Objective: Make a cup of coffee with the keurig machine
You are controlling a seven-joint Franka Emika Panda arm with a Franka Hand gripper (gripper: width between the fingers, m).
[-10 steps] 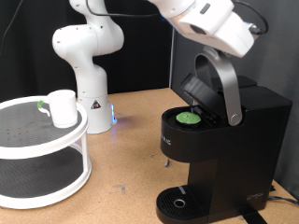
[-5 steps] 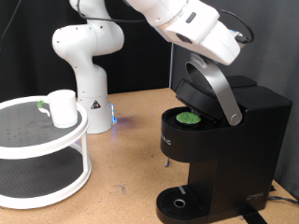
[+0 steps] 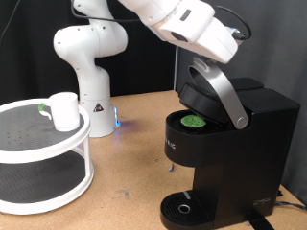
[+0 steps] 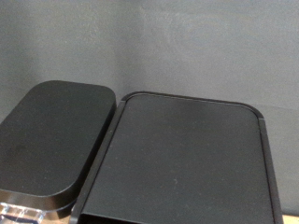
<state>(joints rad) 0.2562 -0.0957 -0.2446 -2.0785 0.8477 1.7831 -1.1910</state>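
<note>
- The gripper's fingers show in neither view; the white arm (image 3: 187, 29) ends against the raised lid handle (image 3: 219, 91) of the keurig machine (image 3: 235, 158), and its upper part runs off the exterior view's top.
- The machine's right side ends just short of the exterior view's right edge.
- The tiered stand (image 3: 43, 158) under the cup (image 3: 64, 110) is cut by the left edge.
- The wrist view shows only dark panels (image 4: 187, 159), cropped at its edges.

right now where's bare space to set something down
Bare wooden table between the white two-tier stand and the keurig machine; stand's top beside the cup too. Crowded at the machine's lid, where the arm presses; gripper unseen.
</note>
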